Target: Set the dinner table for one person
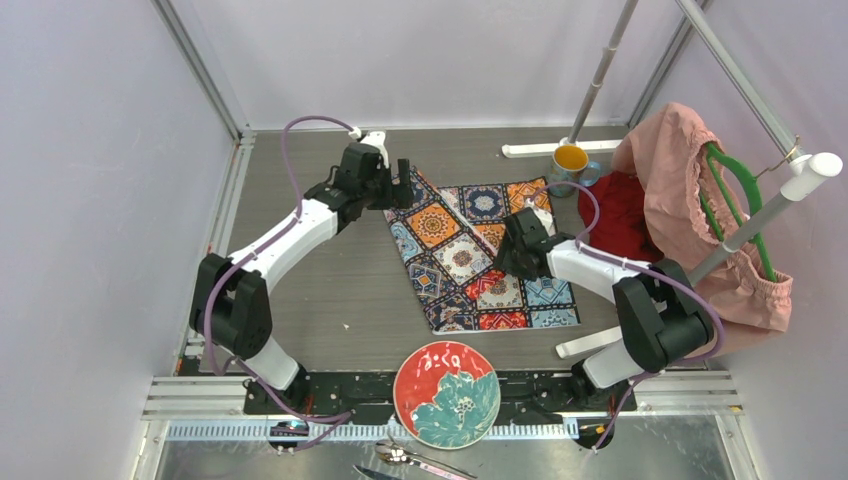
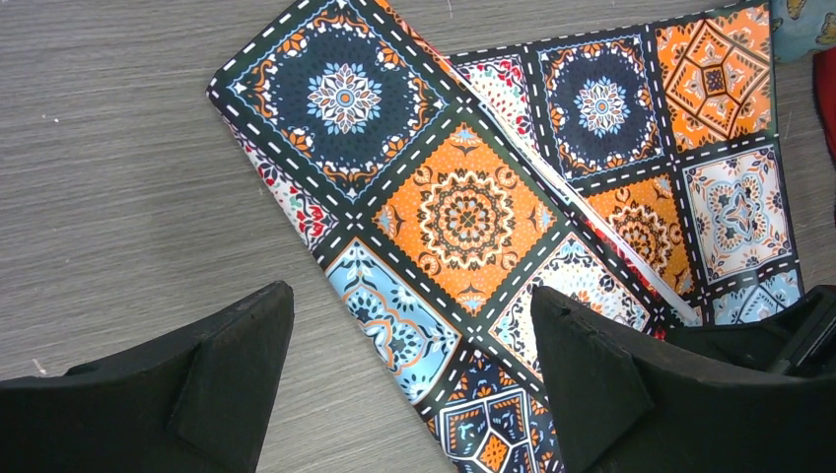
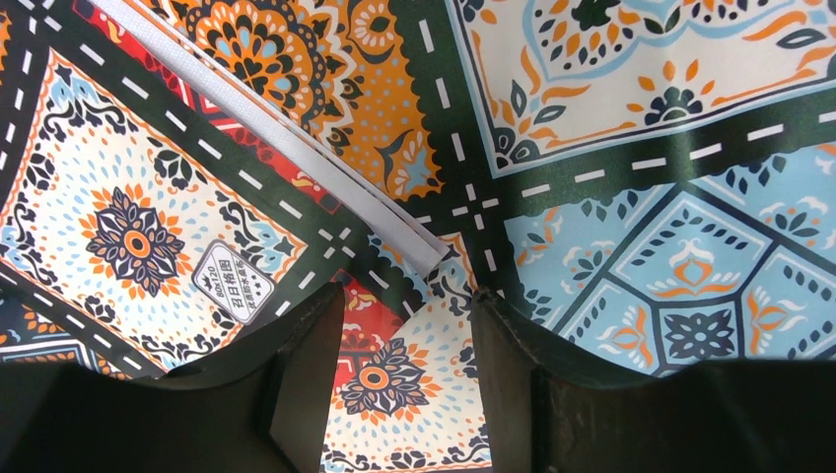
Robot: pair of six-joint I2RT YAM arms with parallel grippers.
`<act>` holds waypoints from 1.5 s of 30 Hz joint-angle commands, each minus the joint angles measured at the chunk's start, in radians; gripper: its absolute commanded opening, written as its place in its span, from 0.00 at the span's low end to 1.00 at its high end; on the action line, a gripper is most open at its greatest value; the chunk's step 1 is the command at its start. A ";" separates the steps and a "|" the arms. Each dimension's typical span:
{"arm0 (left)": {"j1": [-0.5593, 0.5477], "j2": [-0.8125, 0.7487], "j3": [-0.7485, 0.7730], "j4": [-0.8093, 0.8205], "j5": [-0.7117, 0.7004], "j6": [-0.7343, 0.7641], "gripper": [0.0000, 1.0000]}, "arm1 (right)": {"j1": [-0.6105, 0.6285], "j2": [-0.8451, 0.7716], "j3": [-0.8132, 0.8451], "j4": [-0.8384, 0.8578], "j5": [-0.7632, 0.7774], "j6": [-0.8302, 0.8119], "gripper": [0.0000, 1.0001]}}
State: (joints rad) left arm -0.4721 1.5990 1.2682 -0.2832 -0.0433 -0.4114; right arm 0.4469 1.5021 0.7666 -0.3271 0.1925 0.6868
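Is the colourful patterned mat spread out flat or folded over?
Partly folded. One flap of the mat lies doubled over the rest, and a white edge strip shows along the overlap, so it is not fully spread.

Pink garment [image 1: 672, 195], green hanger [image 1: 728, 172], red cloth [image 1: 612, 215]

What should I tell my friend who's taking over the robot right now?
Left gripper: open, over the folded far-left corner of the mat.
Right gripper: open, low over the mat, holding nothing.
The mat lies in the middle of the table, left side folded over.
Plate and cutlery sit at the near edge; mug far right.
Done: mat is down. Left: flatten it, then place plate, cutlery, mug.
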 commanded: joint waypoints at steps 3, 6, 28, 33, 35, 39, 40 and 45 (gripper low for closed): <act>-0.003 -0.039 -0.013 0.017 0.004 0.004 0.91 | -0.015 -0.011 -0.027 0.088 -0.050 0.033 0.56; -0.003 -0.039 -0.016 0.016 0.005 0.002 0.91 | -0.020 0.004 -0.034 0.107 -0.065 0.036 0.56; -0.003 -0.051 -0.012 -0.004 -0.011 0.016 0.91 | -0.023 0.040 -0.019 0.137 -0.115 0.042 0.54; -0.003 -0.056 -0.012 -0.009 -0.012 0.018 0.91 | -0.023 0.059 -0.019 0.152 -0.134 0.050 0.39; -0.003 -0.061 -0.014 -0.008 -0.010 0.017 0.91 | -0.023 0.065 -0.015 0.151 -0.136 0.051 0.26; -0.003 -0.068 -0.018 -0.008 -0.013 0.019 0.91 | -0.023 0.077 -0.011 0.148 -0.137 0.051 0.16; -0.003 -0.068 -0.017 -0.008 -0.014 0.019 0.91 | -0.023 0.077 -0.009 0.148 -0.139 0.050 0.14; -0.003 -0.070 -0.016 -0.011 -0.011 0.018 0.90 | -0.023 0.059 0.003 0.135 -0.154 0.039 0.01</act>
State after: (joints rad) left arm -0.4721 1.5833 1.2537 -0.2970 -0.0513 -0.4080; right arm 0.4210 1.5539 0.7582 -0.1841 0.0750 0.7250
